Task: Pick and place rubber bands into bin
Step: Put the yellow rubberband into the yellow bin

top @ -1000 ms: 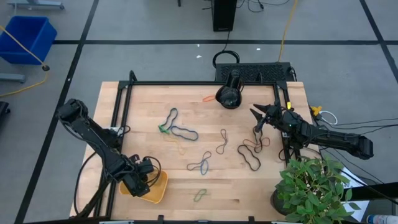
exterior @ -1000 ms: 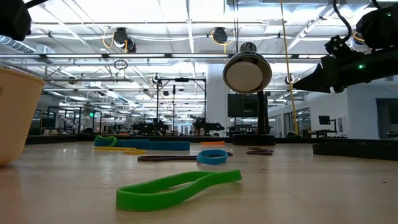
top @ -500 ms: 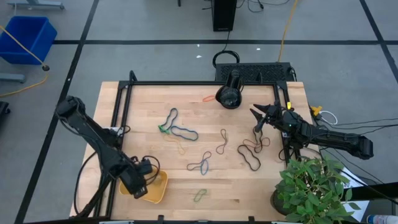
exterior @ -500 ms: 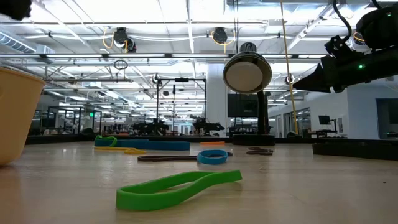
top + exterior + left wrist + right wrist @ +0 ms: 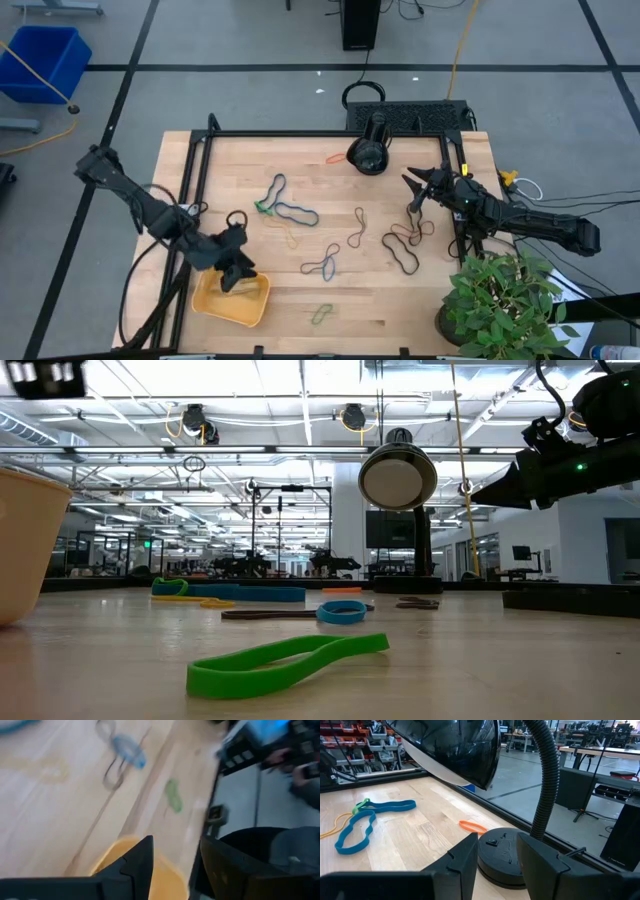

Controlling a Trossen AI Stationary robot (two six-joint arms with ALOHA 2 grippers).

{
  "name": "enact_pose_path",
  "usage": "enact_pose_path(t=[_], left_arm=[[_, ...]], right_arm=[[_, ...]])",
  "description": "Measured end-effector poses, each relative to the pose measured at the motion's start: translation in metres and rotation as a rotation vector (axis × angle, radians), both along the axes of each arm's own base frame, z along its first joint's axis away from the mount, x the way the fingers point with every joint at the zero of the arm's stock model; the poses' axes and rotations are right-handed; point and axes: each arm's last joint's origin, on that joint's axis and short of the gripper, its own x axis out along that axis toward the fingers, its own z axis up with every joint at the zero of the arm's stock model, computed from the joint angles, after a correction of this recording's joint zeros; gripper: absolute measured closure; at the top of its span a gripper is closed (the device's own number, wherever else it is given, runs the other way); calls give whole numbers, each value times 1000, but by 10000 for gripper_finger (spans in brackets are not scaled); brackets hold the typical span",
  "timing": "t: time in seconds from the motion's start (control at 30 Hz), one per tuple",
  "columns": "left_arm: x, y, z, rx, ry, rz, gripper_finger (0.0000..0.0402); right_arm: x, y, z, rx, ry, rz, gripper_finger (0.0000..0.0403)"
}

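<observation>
My left pincer [image 5: 240, 275] has just lifted off the shallow orange-yellow plastic bin [image 5: 232, 300], fingers spread and empty, so that band's delivered.

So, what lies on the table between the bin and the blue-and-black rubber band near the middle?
In the high view, only bare wood lies between the bin and the blue-and-black rubber band; the green band lies off that line.

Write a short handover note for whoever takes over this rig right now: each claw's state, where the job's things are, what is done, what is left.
Left claw: open, empty, above the bin's far edge.
Right claw: open, empty, raised near the desk lamp at the table's right side.
Rubber bands: scattered across the table centre; a green one lies near the bin.
Done: cannot tell whether the bin holds any.
Left: the bands on the table.
</observation>
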Motion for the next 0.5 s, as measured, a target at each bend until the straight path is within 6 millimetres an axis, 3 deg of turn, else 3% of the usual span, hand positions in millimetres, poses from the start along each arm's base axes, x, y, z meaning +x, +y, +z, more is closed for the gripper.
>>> enact_pose_path(t=[0.2, 0.5], left_arm=[[7, 3, 11, 72, -157, -83, 231], [13, 10, 14, 215, -233, -161, 231]], right_arm=[[0, 0, 0, 0, 0, 0, 273], [0, 0, 0, 0, -1, 0, 273]])
